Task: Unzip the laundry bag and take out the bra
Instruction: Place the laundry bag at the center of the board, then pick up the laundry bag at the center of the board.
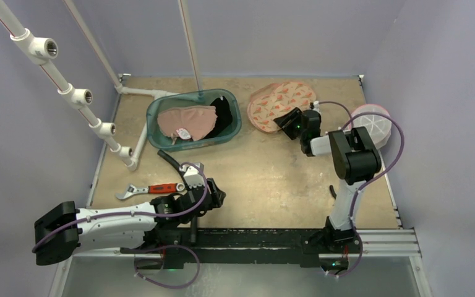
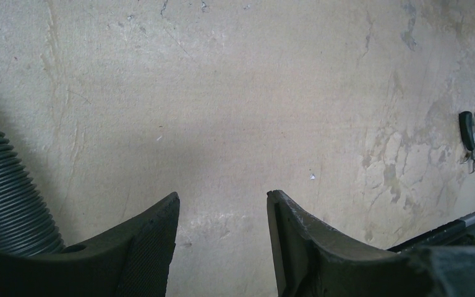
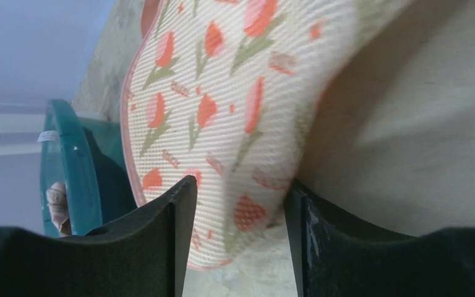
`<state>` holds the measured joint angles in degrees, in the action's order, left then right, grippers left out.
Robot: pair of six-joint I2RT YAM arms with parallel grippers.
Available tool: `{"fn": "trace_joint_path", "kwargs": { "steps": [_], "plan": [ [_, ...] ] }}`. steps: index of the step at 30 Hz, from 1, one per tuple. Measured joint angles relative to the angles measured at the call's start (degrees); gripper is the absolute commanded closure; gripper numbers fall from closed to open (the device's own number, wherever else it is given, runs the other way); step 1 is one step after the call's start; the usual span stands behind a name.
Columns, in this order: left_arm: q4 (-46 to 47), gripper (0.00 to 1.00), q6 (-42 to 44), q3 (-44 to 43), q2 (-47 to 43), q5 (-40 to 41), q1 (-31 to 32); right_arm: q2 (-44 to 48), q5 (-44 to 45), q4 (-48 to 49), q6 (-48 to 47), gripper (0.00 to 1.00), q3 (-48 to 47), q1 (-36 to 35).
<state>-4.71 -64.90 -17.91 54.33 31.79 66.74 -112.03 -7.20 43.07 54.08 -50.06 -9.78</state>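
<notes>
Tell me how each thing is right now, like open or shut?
Laundry bag: lying on the table, zipper hidden.
Right gripper: open, astride that bag's edge.
Left gripper: open, empty.
Basket: upright, holding clothes.
Wrench: lying flat, untouched.

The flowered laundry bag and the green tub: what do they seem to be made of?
The laundry bag looks like woven mesh fabric, matte: a fine grid shows under the printed tulips. The tub seems moulded plastic, glossy: its smooth teal rim catches light.
</notes>
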Motion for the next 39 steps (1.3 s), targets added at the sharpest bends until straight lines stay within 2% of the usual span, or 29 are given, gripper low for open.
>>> {"fn": "trace_joint_path", "kwargs": {
  "steps": [7, 11, 15, 17, 20, 22, 26, 30, 34, 39],
  "plan": [
    [0.87, 0.47, -0.02, 0.0, 0.28, -0.09, 0.02, -4.98, -1.84, -3.65, 0.44, 0.33, -9.31, -4.11],
    [0.85, 0.47, -0.02, 0.0, 0.52, -0.11, 0.02, -1.53, 0.15, -8.37, -1.31, 0.31, -8.26, -5.01],
    [0.96, 0.47, 0.02, 0.0, 0.52, -0.15, 0.02, 6.14, 5.14, -13.31, -3.89, 0.35, -3.91, -3.85],
    [1.01, 0.47, 0.07, 0.0, 0.52, -0.15, 0.02, 11.19, 8.24, -15.19, -5.6, 0.41, -2.82, -3.19],
    [1.03, 0.47, 0.22, 0.0, 0.5, -0.2, 0.02, 13.11, 9.68, -16.0, -7.37, 0.52, -5.03, -2.12],
    [1.01, 0.47, 0.57, 0.0, 0.46, -0.31, 0.02, 11.32, 9.94, -16.83, -8.48, 0.53, -9.81, -1.33],
    [0.68, 0.46, 1.55, 0.0, -0.35, -0.37, 0.02, 7.78, 11.23, -16.7, -10.71, 0.44, -15.5, -0.68],
    [0.81, 0.37, 3.52, -0.02, -2.36, -0.39, 0.02, 11.5, 14.45, -18.18, -12.24, 0.35, -12.37, -0.72],
    [2.47, 0.14, 6.49, -0.39, -3.58, -0.68, 0.02, 23.52, 21.46, -23.65, -12.96, 0.25, -6.91, -0.81],
    [6.93, 0.12, 7.76, -0.59, -3.56, -1.05, 0.02, 40.59, 33.9, -29.79, -14.01, 0.22, -1.51, 0.11]
  ]
}}
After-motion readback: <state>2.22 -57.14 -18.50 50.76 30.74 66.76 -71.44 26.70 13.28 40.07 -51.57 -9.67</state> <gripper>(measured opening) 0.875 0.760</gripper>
